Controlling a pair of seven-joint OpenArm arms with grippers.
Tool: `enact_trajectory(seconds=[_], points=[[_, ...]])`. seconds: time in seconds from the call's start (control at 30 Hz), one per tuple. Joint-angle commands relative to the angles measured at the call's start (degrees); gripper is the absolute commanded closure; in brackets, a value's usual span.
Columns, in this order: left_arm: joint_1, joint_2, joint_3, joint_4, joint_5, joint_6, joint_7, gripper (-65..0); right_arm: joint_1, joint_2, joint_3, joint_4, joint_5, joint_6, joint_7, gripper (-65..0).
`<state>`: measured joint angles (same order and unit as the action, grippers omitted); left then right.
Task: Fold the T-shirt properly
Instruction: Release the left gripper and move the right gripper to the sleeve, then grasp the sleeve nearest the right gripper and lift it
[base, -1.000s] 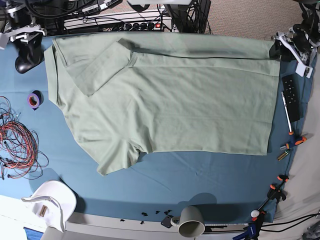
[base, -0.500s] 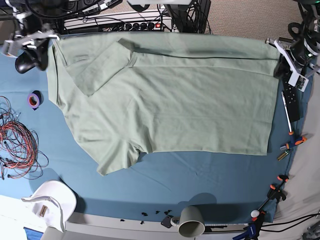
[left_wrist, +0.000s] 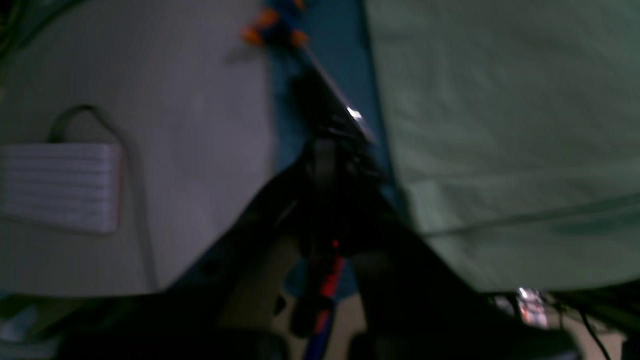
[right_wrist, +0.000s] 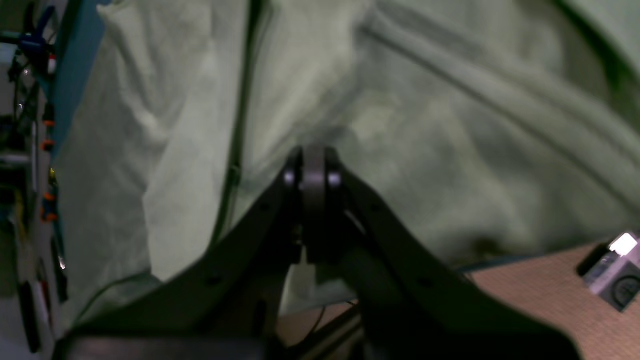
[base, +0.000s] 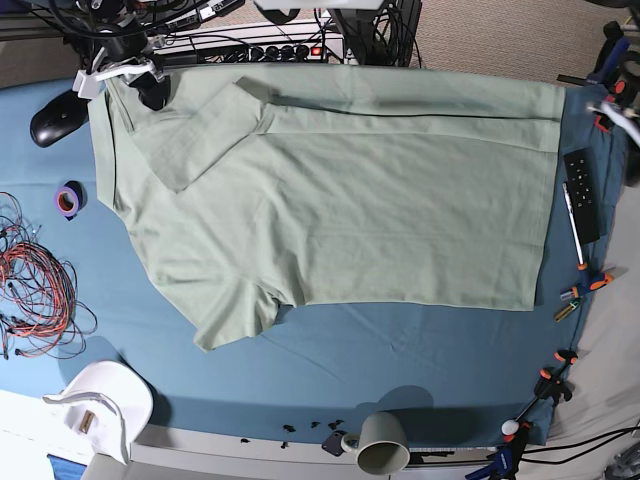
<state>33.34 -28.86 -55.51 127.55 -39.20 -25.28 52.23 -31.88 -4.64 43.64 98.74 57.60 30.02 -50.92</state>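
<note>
Left wrist: left gripper (left_wrist: 325, 150) pressed together, empty — beside the T-shirt (left_wrist: 500, 125) hem.
Right wrist: right gripper (right_wrist: 313, 172) pressed together above pale fabric.
Base: T-shirt spread flat on the blue table cloth (base: 400, 350) — right gripper at its collar end.

Sage-green T-shirt (base: 340, 190) (half-folded) lies flat.

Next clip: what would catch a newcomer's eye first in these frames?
The large pale sage-green knit T-shirt dominates, spread over most of the blue table cloth, its far long edge folded over with a sleeve lying on top. The right gripper hangs shut over the shirt's corner at the base view's upper left. A tangle of red wires sits at the cloth's left edge, and a grey mug at the near edge.
</note>
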Motion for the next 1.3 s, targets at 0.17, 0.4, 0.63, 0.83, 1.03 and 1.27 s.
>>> enact_trajectory(seconds=[0.17,0.4,0.63,0.83,1.03,1.27], points=[[0.52,-1.84,-6.21,0.76,-2.64,0.2,-1.16,0.0,2.25,0.5,-0.24,0.15,0.87,0.63,0.81,0.0],[1.14,-1.81,-6.19,0.76,-2.6,0.17,-1.16,0.0,3.8,0.24,-6.16,0.15,-2.21,0.59,1.99,0.0],[1.16,-1.79,-6.19,0.76,-2.62,0.17,-1.09,0.0,5.27,-0.59,-10.6,0.15,-3.28,0.59,2.47,0.0],[1.14,-1.79,-6.19,0.76,-2.64,0.17,-1.07,0.0,7.39,-0.59,-11.43,0.15,-3.69,0.61,2.89,0.0],[1.29,-1.79,-6.16,0.76,-2.64,0.17,-1.01,0.0,9.18,-0.59,-11.45,0.15,-5.07,0.57,2.86,0.0],[1.29,-1.79,-6.16,0.76,-2.64,0.2,-0.87,0.0,9.16,-0.59,-11.45,0.15,-7.74,-2.03,2.67,0.0]])
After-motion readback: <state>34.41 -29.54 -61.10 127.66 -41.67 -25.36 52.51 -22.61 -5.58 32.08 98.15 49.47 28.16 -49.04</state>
